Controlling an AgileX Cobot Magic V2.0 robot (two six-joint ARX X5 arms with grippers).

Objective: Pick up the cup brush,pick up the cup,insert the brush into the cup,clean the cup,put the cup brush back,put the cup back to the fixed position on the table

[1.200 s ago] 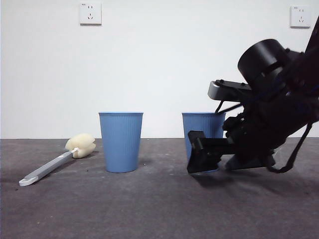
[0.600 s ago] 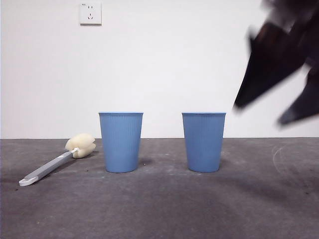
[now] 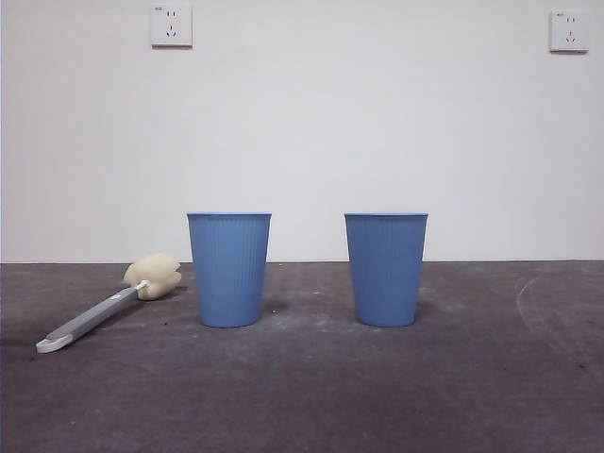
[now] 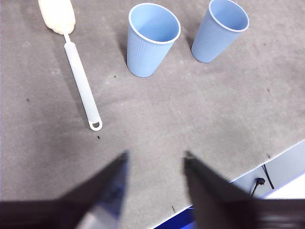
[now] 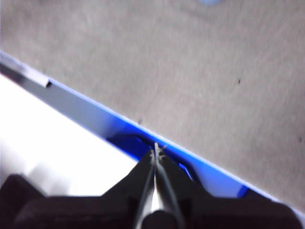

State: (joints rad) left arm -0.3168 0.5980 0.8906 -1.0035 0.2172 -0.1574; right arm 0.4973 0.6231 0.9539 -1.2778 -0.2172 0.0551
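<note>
Front view: dark scuffed table [image 3: 302,396], white wall [image 3: 377,123] w/ two sockets [image 3: 171,25].

A bare test bench in a lab: a scuffed grey table [image 3: 472,396] against a plain white wall [image 3: 377,113] with two wall sockets [image 3: 171,25], blue-edged beneath the jaws.

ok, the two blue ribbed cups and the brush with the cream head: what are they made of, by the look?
Blue ribbed cups: likely thin matte plastic, with fine moulded ribs and a smooth rim. Brush with the cream head: head looks like porous sponge foam; grey handle seems hard plastic, with a moulded white loop end.
</note>
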